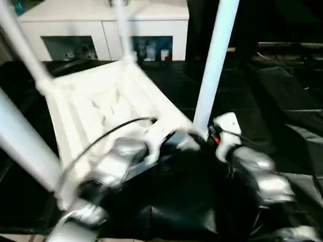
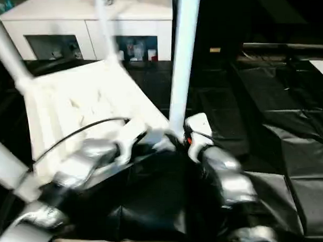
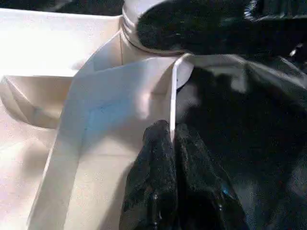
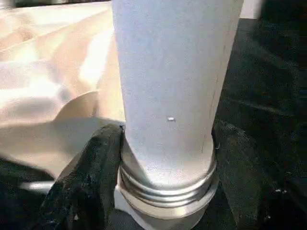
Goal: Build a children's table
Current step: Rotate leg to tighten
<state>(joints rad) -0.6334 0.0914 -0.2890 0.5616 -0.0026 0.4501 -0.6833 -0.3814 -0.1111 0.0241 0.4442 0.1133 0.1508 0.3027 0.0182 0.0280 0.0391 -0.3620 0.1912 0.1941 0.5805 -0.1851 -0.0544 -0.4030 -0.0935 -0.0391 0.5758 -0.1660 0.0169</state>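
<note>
The upside-down tabletop (image 1: 97, 110) lies on the black cover (image 1: 288, 106) with legs standing in its corners, the left gripper (image 3: 171, 139) pinched shut on its near edge, the right gripper (image 4: 163, 182) clasping the near right leg (image 1: 215, 60) at its base.

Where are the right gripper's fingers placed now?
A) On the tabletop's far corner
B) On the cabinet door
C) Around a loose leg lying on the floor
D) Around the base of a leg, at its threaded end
D: in the right wrist view the right gripper straddles the leg just above its threaded end, at the tabletop corner.
</note>
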